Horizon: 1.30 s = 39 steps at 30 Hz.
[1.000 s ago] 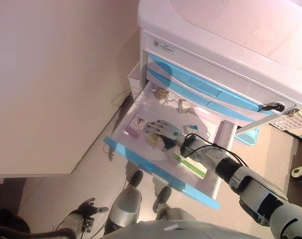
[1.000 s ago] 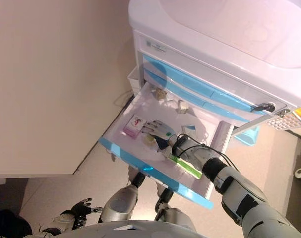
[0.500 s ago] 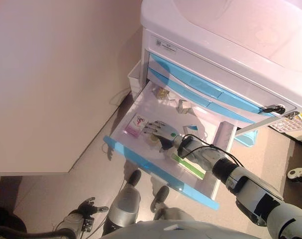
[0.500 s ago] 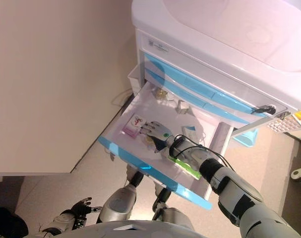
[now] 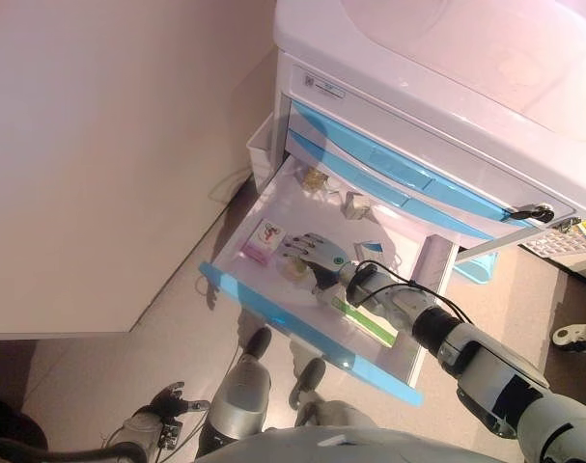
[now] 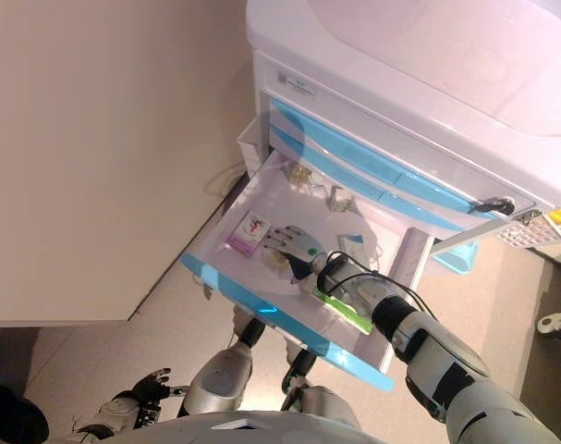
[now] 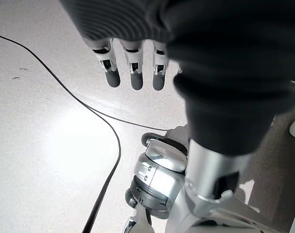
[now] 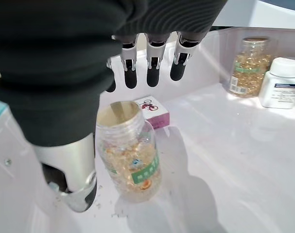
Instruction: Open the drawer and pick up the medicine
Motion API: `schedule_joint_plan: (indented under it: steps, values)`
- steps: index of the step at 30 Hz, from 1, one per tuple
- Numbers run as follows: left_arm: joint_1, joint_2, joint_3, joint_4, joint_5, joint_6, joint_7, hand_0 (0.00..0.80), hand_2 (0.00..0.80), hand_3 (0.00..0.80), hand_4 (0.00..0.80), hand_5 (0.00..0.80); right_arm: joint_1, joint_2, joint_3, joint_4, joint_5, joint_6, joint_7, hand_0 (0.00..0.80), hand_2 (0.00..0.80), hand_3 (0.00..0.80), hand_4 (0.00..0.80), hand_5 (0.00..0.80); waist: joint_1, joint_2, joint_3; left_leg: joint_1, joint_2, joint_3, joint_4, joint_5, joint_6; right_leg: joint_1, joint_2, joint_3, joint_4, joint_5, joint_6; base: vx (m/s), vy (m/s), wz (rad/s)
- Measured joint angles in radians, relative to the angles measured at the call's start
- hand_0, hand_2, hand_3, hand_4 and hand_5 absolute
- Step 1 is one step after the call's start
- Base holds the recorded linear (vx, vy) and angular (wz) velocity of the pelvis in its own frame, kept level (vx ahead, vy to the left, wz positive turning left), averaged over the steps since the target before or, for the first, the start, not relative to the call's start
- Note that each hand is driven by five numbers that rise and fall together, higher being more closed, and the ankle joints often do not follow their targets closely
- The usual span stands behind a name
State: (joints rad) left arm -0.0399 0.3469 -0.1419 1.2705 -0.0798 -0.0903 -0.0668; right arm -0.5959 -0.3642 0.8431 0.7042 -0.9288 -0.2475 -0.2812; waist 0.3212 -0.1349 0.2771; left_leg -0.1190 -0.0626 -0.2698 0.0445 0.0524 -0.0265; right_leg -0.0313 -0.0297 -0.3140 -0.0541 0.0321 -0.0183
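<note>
The white drawer with a blue front point(image 5: 302, 333) stands pulled out of the cart. My right hand point(image 5: 319, 255) reaches into it, open, with straight fingers point(image 8: 152, 65). A clear bottle of yellow capsules point(image 8: 130, 155) with a green label stands upright just under the palm, between the thumb point(image 8: 74, 187) and the fingers; it also shows in the left eye view point(image 5: 294, 269). The hand is not closed round it. A pink and white medicine box point(image 8: 153, 110) lies just past the fingertips. My left hand point(image 5: 167, 400) hangs low over the floor, open.
At the drawer's back stand another capsule bottle point(image 8: 247, 68) and a white bottle point(image 8: 282, 82). A long green box point(image 5: 365, 321) lies under my right forearm and a small blue and white box point(image 5: 370, 249) beside it. Two closed blue drawers point(image 5: 389, 169) are above. A beige wall is left.
The view has shifted slightly. My right hand has stayed above the capsule bottle in the drawer, and the left hand has not moved.
</note>
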Motion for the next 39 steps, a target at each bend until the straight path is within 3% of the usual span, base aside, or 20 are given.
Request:
schedule_joint_plan:
  steps: [2,6,8,9,15,22,36,39]
  values:
    - [0.000,0.000,-0.001,0.000,0.000,0.000,0.000,0.000,0.000,0.000,0.000,0.000,0.000,0.000,0.000,0.001,0.000,0.005,0.000,0.000,0.000,0.000,0.000,0.000,0.002,0.000,0.000,0.000,0.000,0.000,0.000,0.000,0.000,0.000,0.000,0.000,0.000,0.000,0.000,0.000,0.000,0.00]
    - [0.000,0.000,-0.001,0.000,0.000,0.000,0.000,0.000,0.000,0.000,0.000,0.000,0.000,0.003,-0.001,0.005,0.000,0.006,-0.002,0.182,0.182,0.182,0.182,0.182,0.002,0.000,0.000,-0.002,0.000,0.000,-0.001,0.000,0.000,-0.002,0.000,0.000,0.000,0.000,0.000,0.000,0.000,0.00]
    - [0.000,0.000,-0.001,-0.001,0.000,0.000,0.000,0.000,0.000,0.000,0.000,0.000,-0.001,0.004,-0.002,0.005,0.000,0.006,-0.010,0.198,0.198,0.198,0.198,0.198,0.003,0.000,0.000,-0.009,0.000,0.000,0.000,0.000,0.000,-0.010,0.000,0.000,0.000,0.000,0.000,0.000,0.000,0.00]
    - [0.000,0.000,-0.001,-0.001,0.000,0.001,0.000,0.000,0.000,0.000,0.000,0.000,-0.001,0.004,-0.001,0.005,0.000,0.006,-0.012,0.373,0.373,0.373,0.373,0.373,0.004,0.000,0.000,-0.014,0.000,0.000,0.001,0.000,0.000,-0.013,0.000,0.000,0.000,0.000,0.000,0.000,0.000,0.00]
    - [0.000,0.000,-0.001,0.000,0.000,0.000,0.000,0.000,0.000,0.000,0.000,0.000,-0.003,0.015,-0.002,0.010,0.000,0.007,-0.020,0.326,0.326,0.326,0.326,0.326,0.005,-0.001,0.004,-0.015,0.000,-0.001,0.000,0.001,0.001,-0.013,0.001,-0.001,-0.004,0.000,0.000,0.000,0.000,0.00]
    - [-0.005,0.001,-0.001,-0.001,0.000,0.000,0.000,0.000,0.000,0.000,0.000,0.000,-0.022,0.022,-0.002,0.010,0.001,0.009,-0.022,0.411,0.411,0.411,0.411,0.411,0.005,-0.009,0.022,-0.015,0.001,0.000,0.000,0.001,0.000,-0.010,0.003,-0.001,-0.013,0.000,0.000,0.000,0.000,0.00]
    - [-0.008,0.002,0.000,-0.001,0.000,0.000,0.000,0.000,0.000,0.000,0.000,0.000,-0.031,0.022,-0.002,0.011,0.001,0.014,-0.028,0.458,0.458,0.458,0.458,0.458,0.005,-0.010,0.023,-0.015,0.001,0.000,-0.001,0.000,0.001,-0.009,0.004,0.000,-0.015,0.000,0.000,0.000,0.000,0.00]
    - [-0.008,0.002,0.000,-0.001,0.000,0.000,0.001,0.000,0.000,0.000,0.000,0.000,-0.031,0.021,-0.002,0.011,0.001,0.014,-0.035,0.515,0.515,0.515,0.515,0.515,0.005,-0.010,0.023,-0.014,0.002,0.001,-0.001,0.001,0.001,-0.009,0.005,0.001,-0.015,0.000,0.000,0.000,0.000,0.00]
